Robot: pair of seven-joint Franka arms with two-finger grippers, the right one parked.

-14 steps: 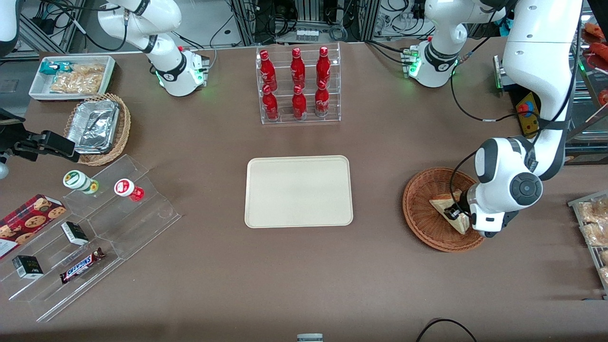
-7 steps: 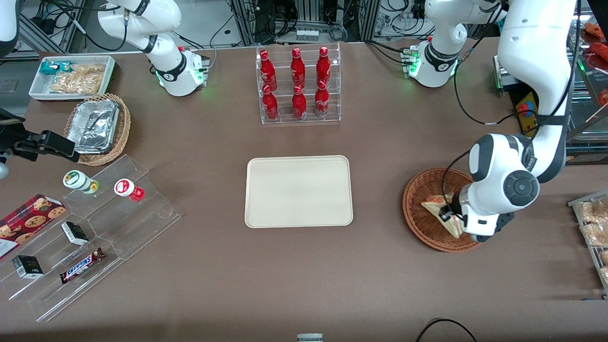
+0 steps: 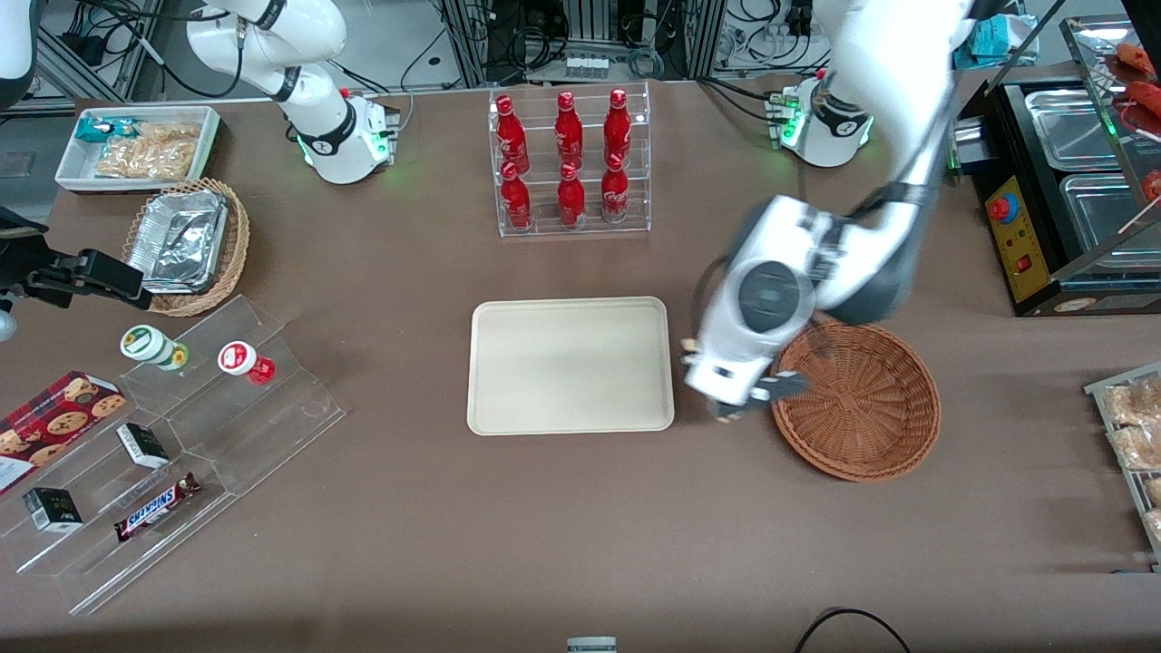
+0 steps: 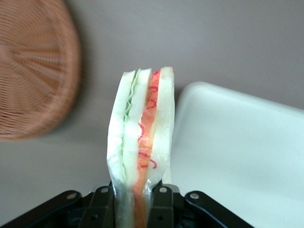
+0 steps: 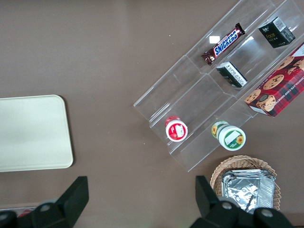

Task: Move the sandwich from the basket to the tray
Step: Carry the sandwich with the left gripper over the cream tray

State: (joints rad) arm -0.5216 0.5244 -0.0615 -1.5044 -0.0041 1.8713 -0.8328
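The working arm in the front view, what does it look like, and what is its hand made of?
The working arm is glossy white with rounded shells, dark grey bands at its joints and a round grey cap on the wrist. A thin black cable runs along it, and green lights glow at its base. Its hand is matte black, with screws on its body.

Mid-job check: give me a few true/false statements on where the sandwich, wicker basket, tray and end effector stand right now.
1. The clear-wrapped triangular sandwich lies in the round reddish-brown wicker basket. False: the basket holds nothing.
2. The left arm's end effector is shut on the sandwich. True.
3. The sandwich rests on the flat cream rectangular tray. False: it is held in the air; the tray is bare.
4. The end effector is between basket and tray. True.
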